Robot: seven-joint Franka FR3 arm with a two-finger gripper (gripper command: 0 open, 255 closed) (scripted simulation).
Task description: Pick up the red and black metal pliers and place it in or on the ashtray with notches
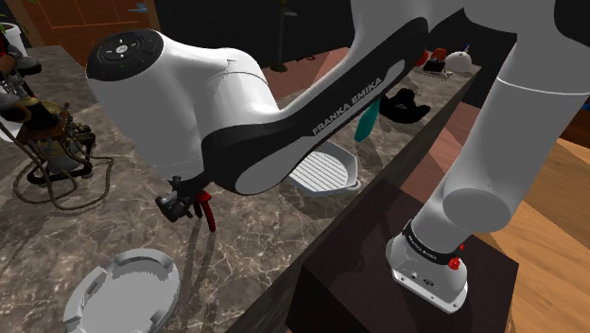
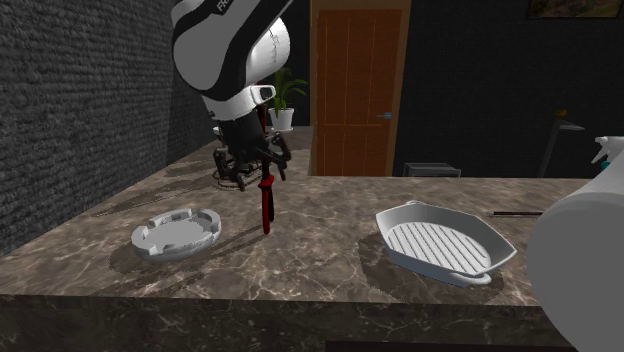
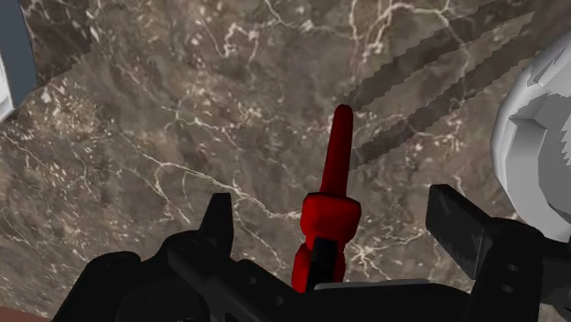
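The red-handled pliers (image 2: 266, 205) stand nearly upright over the dark marble counter, red handles (image 3: 334, 174) pointing down at it. My black gripper (image 2: 262, 165) is right above them, its fingers (image 3: 220, 220) set wide apart on either side. In the wrist view neither finger touches the pliers, and I cannot tell whether their lower end rests on the marble. In the shoulder view the pliers (image 1: 206, 210) show just beside the gripper (image 1: 184, 206). The white notched ashtray (image 1: 90, 284) sits on the counter close by, toward the shoulder view's lower left; its rim (image 2: 150, 240) lies to the second exterior view's left of the pliers.
A white ribbed dish (image 1: 326, 175) lies on the counter past the arm, seen at the second exterior view's right (image 2: 445, 245). A wire stand with a trailing cord (image 1: 52, 151) stands at the shoulder view's left. The counter's front edge (image 1: 284, 284) runs near the ashtray.
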